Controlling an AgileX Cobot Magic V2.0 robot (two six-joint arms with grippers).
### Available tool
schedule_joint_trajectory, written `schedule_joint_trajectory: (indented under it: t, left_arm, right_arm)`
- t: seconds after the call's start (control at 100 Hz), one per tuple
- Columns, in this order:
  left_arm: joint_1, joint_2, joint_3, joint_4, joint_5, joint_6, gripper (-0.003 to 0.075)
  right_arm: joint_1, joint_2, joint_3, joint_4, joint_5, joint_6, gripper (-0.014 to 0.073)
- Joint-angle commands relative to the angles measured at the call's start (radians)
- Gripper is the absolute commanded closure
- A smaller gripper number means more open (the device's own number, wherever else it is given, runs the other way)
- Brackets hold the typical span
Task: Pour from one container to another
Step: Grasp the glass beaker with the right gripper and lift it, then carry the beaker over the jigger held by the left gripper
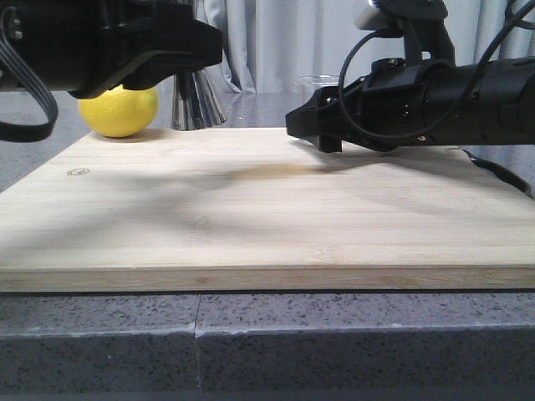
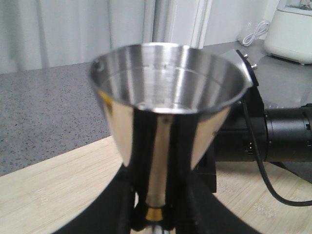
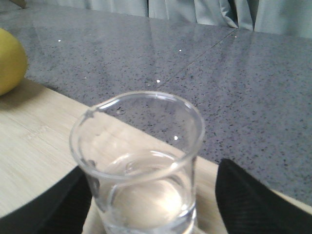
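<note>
At frame centre, the steel jigger (image 2: 168,112) is gripped at its waist and the glass beaker (image 3: 139,165) clasped upright between fingers, apparently readied for pouring.

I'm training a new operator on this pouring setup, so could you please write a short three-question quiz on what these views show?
1. True or false: the steel jigger sits between the left gripper's fingers.
2. Which object is nearest the right gripper? A) lemon B) glass beaker C) blender
3. Fill in: the yellow lemon rests at the far left corner of the wooden ____.

Key:
1. True; the fingers flank its gold-banded waist.
2. B; the glass beaker stands between the fingers, though contact cannot be confirmed.
3. Board; the cutting board lies on the grey counter.
</note>
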Motion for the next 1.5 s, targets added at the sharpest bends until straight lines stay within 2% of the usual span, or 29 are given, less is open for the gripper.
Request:
schedule_joint_trajectory:
  t: [0.0, 0.19, 0.41, 0.55, 0.91, 1.12, 1.21, 1.38, 1.49]
  left_arm:
    - [-0.010, -0.033, -0.030, -0.008, -0.086, -0.008, 0.0739]
    - [-0.010, -0.033, -0.030, -0.008, -0.086, -0.008, 0.0739]
    - [-0.010, -0.033, -0.030, -0.008, -0.086, -0.008, 0.0739]
    - [-0.010, -0.033, -0.030, -0.008, -0.086, -0.008, 0.0739]
    - [-0.010, -0.033, -0.030, -0.008, -0.086, -0.008, 0.0739]
    - [-0.010, -0.033, -0.030, -0.008, -0.086, -0.008, 0.0739]
    - [-0.010, -0.033, -0.030, -0.008, -0.086, -0.008, 0.0739]
    - [-0.010, -0.033, -0.030, -0.006, -0.078, -0.015, 0.0739]
    - [-0.010, -0.033, -0.030, 0.026, -0.058, -0.044, 0.0739]
  right_arm:
    - [0.000, -0.034, -0.028, 0.004, -0.092, -0.001, 0.0117]
    - [0.000, -0.034, -0.028, 0.004, -0.092, -0.001, 0.0128]
    - [0.000, -0.034, -0.028, 0.004, -0.092, -0.001, 0.0258]
    - [0.000, -0.034, -0.028, 0.004, -0.092, -0.001, 0.0305]
    - [0.001, -0.034, -0.026, 0.004, -0.129, -0.001, 0.0315]
    - [0.001, -0.100, -0.030, -0.010, -0.141, -0.001, 0.0315]
    - [0.001, -0.155, -0.030, -0.034, -0.099, -0.001, 0.0315]
    - [0.003, -0.269, -0.066, -0.114, 0.103, -0.001, 0.0315]
    - [0.019, -0.339, -0.093, -0.139, 0.172, -0.001, 0.0315]
